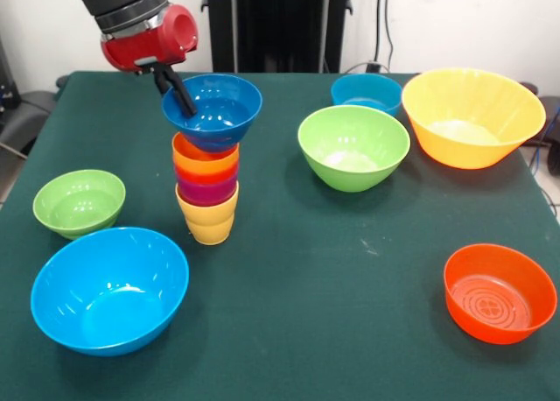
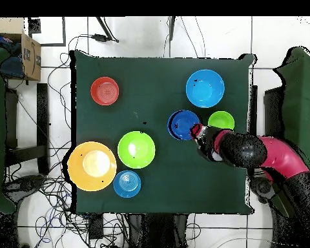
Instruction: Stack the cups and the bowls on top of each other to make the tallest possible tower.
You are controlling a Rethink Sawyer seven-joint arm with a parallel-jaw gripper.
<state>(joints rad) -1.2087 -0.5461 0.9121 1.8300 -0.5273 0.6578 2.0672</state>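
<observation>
A tower (image 1: 208, 186) stands left of the table's middle. A yellow cup (image 1: 210, 224) forms its base, with a purple cup (image 1: 207, 193), a red-orange cup (image 1: 206, 175) and an orange-yellow cup (image 1: 203, 154) nested above it. A dark blue bowl (image 1: 219, 112) sits on top, slightly tilted. My gripper (image 1: 182, 99) comes down from the upper left, and its black fingers pinch the bowl's left rim, one inside and one outside. In the overhead view the gripper (image 2: 195, 130) meets the dark blue bowl (image 2: 181, 124) at its right edge, and the cups are hidden beneath it.
Loose bowls ring the tower: a large light blue bowl (image 1: 109, 289), a small green bowl (image 1: 79, 201), a medium green bowl (image 1: 353, 145), a small teal bowl (image 1: 366, 92), a large orange-yellow bowl (image 1: 472, 116) and an orange-red bowl (image 1: 500, 291).
</observation>
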